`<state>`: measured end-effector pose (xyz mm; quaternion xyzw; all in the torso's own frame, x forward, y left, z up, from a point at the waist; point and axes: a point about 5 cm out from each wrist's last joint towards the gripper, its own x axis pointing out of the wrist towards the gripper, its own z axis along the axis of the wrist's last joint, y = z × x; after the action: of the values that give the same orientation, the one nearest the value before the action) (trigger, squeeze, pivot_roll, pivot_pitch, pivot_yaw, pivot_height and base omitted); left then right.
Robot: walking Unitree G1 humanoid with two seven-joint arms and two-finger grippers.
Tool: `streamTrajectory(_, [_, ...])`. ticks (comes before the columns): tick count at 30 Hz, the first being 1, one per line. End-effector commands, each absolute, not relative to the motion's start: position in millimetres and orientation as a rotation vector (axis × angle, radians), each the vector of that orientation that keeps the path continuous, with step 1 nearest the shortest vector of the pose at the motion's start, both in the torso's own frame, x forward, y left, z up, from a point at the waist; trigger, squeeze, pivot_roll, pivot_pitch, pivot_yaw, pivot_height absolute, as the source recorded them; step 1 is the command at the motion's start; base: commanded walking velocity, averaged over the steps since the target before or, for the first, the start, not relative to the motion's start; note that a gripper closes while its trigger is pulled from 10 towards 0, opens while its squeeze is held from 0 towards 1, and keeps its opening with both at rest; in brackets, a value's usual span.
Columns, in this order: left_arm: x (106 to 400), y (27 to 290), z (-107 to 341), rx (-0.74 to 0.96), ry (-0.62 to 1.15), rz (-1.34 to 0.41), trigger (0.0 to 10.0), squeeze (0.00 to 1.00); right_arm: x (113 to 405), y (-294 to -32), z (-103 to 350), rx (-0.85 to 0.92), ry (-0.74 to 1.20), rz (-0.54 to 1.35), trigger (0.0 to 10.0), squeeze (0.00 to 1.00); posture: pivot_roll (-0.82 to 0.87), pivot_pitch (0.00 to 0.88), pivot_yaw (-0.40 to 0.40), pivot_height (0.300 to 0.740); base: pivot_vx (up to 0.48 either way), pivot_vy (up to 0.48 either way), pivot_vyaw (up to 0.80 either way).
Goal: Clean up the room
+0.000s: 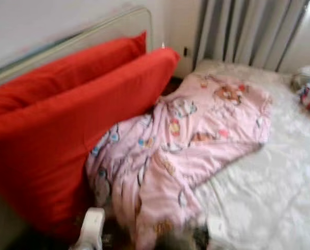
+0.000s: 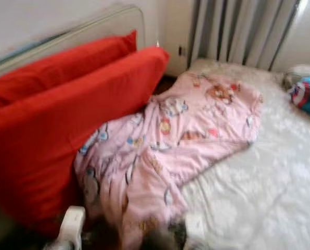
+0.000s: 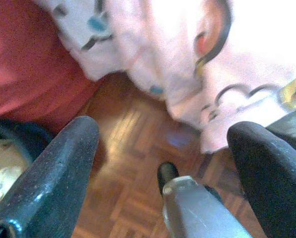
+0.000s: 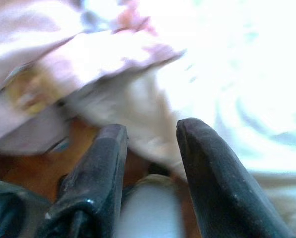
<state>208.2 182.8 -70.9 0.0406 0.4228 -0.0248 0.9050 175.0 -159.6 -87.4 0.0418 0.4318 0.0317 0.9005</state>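
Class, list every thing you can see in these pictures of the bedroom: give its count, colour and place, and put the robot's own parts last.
pillows: two, red, leaning against the headboard at the bed's left side
blanket: one, pink with cartoon prints, rumpled across the bed, its near edge hanging over the floor
bed sheet: one, white, covering the mattress
headboard: one, pale, behind the pillows
curtain: one, grey, pleated, behind the bed's far end
round toy: one, blue with red and white, at the bed's far right; too blurred to identify
floor: brown wood parquet, below the blanket's edge
left gripper: black fingers apart, low near the blanket's hanging edge
right gripper: black fingers apart, holding nothing, near the blanket edge and sheet
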Motion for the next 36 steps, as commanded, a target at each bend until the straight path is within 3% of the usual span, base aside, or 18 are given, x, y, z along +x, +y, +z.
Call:
streamTrajectory(1, [205.3, 198.2, -70.4, 0.126, 0.879, -0.024, 10.0, 0.00, 177.8, -146.0, -86.1, 0.117, 0.874, 0.096, 10.0, 0.00, -0.03, 0.029, -0.002, 0.740, 0.000, 0.000, 0.00])
streamTrajectory(19, [213.7, 193.9, -55.2, -0.020, 0.584, 0.031, 10.0, 0.00, 188.8, -149.0, -68.9, 0.155, 0.596, 0.081, 10.0, 0.00, -0.05, 0.047, -0.016, 0.740, 0.000, 0.000, 0.00])
streamTrajectory(21, [213.4, 192.9, -54.0, -0.025, 0.559, 0.032, 10.0, 0.00, 234.9, -143.5, -37.0, 0.127, 0.417, 0.112, 10.0, 0.00, -0.05, 0.053, -0.024, 0.740, 0.000, 0.000, 0.00])
streamTrajectory(24, [212.5, 191.7, -53.8, -0.026, 0.546, 0.031, 10.0, 0.00, 254.5, -138.8, -15.6, 0.106, 0.293, 0.136, 10.0, 0.00, -0.05, 0.055, -0.028, 0.740, 0.000, 0.000, 0.00])
streamTrajectory(35, [208.2, 189.9, -53.8, 0.011, 0.514, 0.042, 10.0, 0.00, 250.2, -135.0, 1.4, 0.111, 0.141, 0.195, 10.0, 0.00, -0.05, 0.041, -0.049, 0.740, 0.000, 0.000, 0.00])
streamTrajectory(36, [245.3, 195.9, -0.8, 0.049, 0.171, 0.029, 10.0, 0.00, 247.4, -135.1, 1.0, 0.106, 0.135, 0.204, 10.0, 0.00, -0.04, 0.040, -0.052, 0.740, 0.000, 0.000, 0.00])
